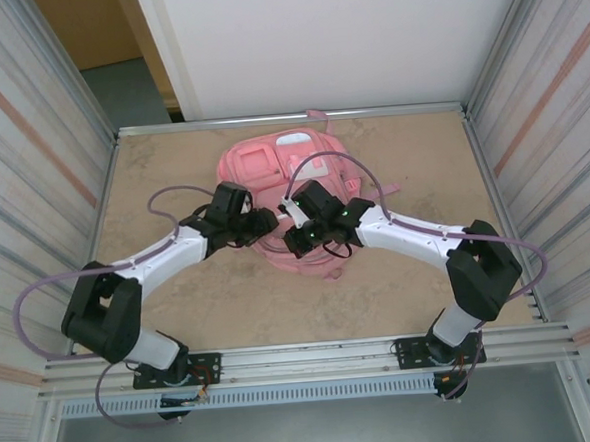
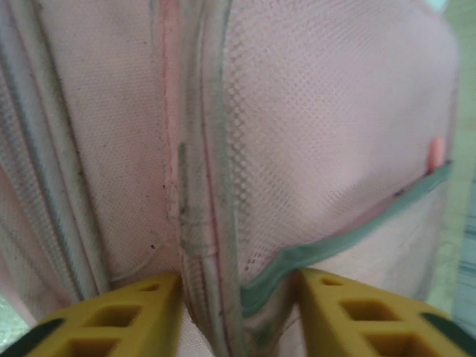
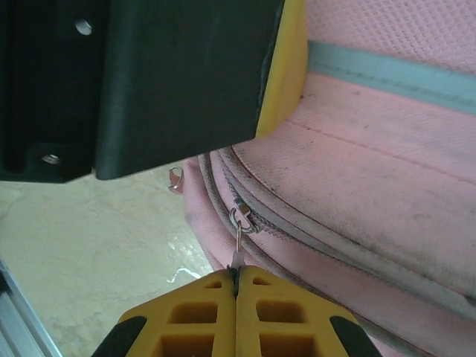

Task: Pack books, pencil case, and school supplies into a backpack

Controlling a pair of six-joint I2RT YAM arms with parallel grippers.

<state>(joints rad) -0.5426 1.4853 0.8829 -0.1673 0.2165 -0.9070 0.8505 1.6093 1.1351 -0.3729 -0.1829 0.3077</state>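
So the tan tabletop (image 1: 179, 288) has basically one big thing on it: the pink backpack (image 1: 272, 167), lying a bit above the middle of the overhead frame with its lighter pocket patches facing up. Both arms reach in from the bottom corners and meet over its lower edge, the left arm (image 1: 167, 254) from the lower left and the right arm (image 1: 416, 239) from the lower right.

In its own wrist view the left gripper (image 2: 238, 301) is right up against the pack. Its yellow fingers (image 2: 119, 320) stand partly apart at the bottom of the frame, with a ridge of pink fabric and the corner of a grey-green-trimmed mesh pocket (image 2: 327, 134) between them. Whether it's actually pinching that fold or just straddling it, can't tell.

The right gripper (image 3: 236, 277) is clearer. It sits bottom centre of its wrist view, yellow jaws pressed together on the small metal zip pull (image 3: 238, 242) hanging off the grey zip (image 3: 297, 236) that runs along the pack's side. The black body of the left gripper looms in the upper left of that same view
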